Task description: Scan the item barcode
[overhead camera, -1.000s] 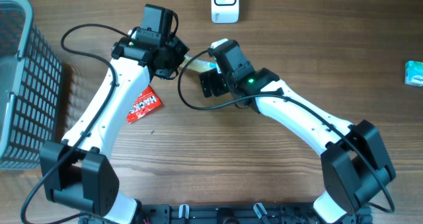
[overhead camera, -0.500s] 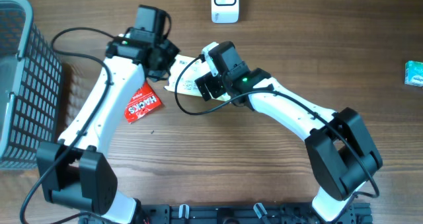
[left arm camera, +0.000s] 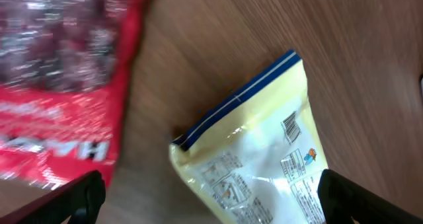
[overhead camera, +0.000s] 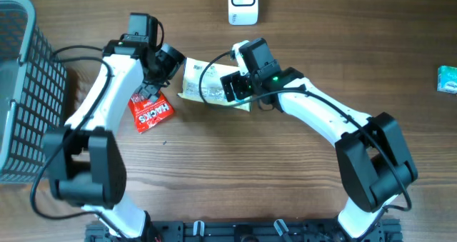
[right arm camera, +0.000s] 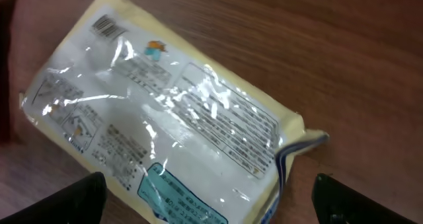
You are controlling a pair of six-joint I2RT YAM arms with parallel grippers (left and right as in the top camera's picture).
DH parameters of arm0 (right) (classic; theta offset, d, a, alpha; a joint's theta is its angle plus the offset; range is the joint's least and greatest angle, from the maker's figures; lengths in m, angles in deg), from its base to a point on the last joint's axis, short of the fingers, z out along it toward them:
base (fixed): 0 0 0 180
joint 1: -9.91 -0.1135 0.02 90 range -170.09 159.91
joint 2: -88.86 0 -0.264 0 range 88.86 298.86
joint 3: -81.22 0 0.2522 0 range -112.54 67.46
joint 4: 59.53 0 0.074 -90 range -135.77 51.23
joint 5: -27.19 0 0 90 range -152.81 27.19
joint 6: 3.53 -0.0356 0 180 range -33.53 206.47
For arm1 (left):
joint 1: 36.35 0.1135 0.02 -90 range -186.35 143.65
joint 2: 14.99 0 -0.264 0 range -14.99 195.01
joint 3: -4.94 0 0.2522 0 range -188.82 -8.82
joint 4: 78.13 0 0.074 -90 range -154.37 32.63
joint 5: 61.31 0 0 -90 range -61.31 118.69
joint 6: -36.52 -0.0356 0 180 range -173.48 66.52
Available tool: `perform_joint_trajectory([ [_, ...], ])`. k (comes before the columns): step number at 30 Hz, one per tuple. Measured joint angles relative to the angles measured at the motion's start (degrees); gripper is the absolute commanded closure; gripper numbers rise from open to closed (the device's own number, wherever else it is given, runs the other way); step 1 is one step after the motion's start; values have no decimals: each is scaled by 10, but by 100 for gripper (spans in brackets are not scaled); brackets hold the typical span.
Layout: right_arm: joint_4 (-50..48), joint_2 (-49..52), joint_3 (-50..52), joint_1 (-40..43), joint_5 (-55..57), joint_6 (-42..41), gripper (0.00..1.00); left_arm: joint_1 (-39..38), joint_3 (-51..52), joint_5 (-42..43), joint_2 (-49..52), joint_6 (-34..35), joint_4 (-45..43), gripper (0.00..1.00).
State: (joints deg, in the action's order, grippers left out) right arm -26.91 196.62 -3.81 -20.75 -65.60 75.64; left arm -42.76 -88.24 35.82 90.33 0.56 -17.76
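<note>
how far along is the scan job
Done: yellow packet lies flat, barcode face up. In hand: nothing; left gripper and right gripper both hover open over it. Left: grip it and present the barcode to the white device, likely the scanner.

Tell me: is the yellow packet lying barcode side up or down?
Up: the yellow packet lies flat, its barcode visible on top.

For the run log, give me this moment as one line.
left gripper: open | right gripper: open | yellow packet: flat on table, barcode up | scanner: far edge
</note>
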Motion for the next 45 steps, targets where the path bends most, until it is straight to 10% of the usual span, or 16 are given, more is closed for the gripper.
perform_joint_trajectory([
  [11,-8,71,-2,127,-188,-123,0,0,1,34,77,-38,-67,22],
  [31,-77,123,-12,114,-389,-230,1,-31,1,28,125,-39,-89,69],
  [38,-108,158,-17,91,-385,-267,92,-40,-1,10,130,-31,-94,72],
  [45,-119,165,-16,90,-401,-270,96,-37,-9,2,130,-30,-92,57],
])
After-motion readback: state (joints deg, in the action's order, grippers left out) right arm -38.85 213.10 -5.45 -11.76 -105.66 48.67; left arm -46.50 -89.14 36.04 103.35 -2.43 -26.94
